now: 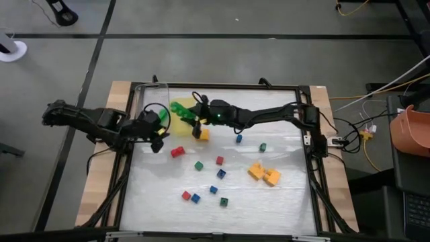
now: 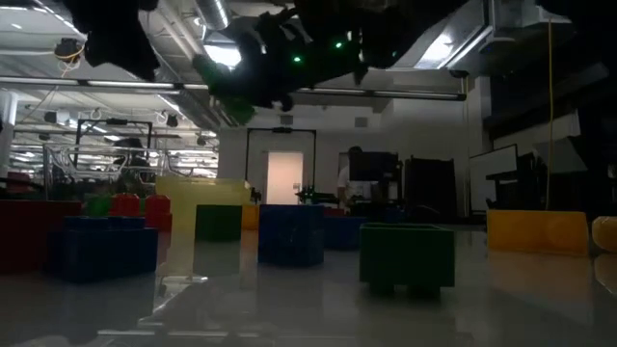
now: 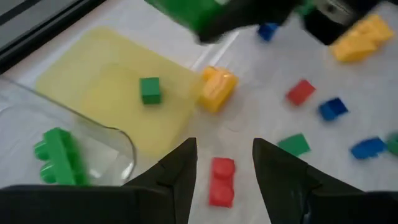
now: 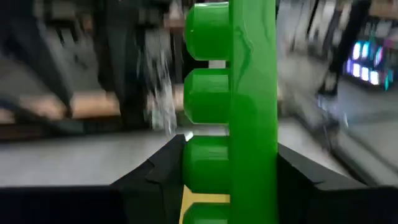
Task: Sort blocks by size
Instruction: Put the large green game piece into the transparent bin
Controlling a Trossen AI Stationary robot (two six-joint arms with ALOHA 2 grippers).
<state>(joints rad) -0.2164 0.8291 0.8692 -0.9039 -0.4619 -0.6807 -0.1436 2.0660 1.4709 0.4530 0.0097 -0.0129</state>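
The right gripper (image 1: 195,115) is clamped on a long green brick (image 4: 231,112), holding it in the air above the flat yellow tray (image 1: 180,109) near the back of the bench (image 1: 282,208). In the right wrist view the brick stands upright between the two dark fingers (image 4: 155,174), its round studs stacked one above another. The left gripper (image 3: 224,168) hangs over the left part of the bench with its fingers apart and nothing between them; a red two-stud brick (image 3: 221,182) lies on the surface below the gap.

On the tray sits one small green cube (image 3: 150,90), with bare yellow all round it. An orange brick (image 3: 216,88) lies just beside the tray's edge, touching or nearly so. A clear plastic container (image 3: 93,134) at the back left corner overlaps the tray's border and holds another long green brick (image 3: 59,155).

The remaining blocks are scattered over the middle of the bench, mostly apart from each other: a red cube (image 1: 220,160), three green cubes (image 1: 198,165), three blue cubes (image 1: 221,173), a red and blue pair (image 1: 190,196) close together, and two orange bricks (image 1: 265,174) touching on the right. The front strip and the right side of the white surface up to the black frame (image 1: 310,161) lie open.
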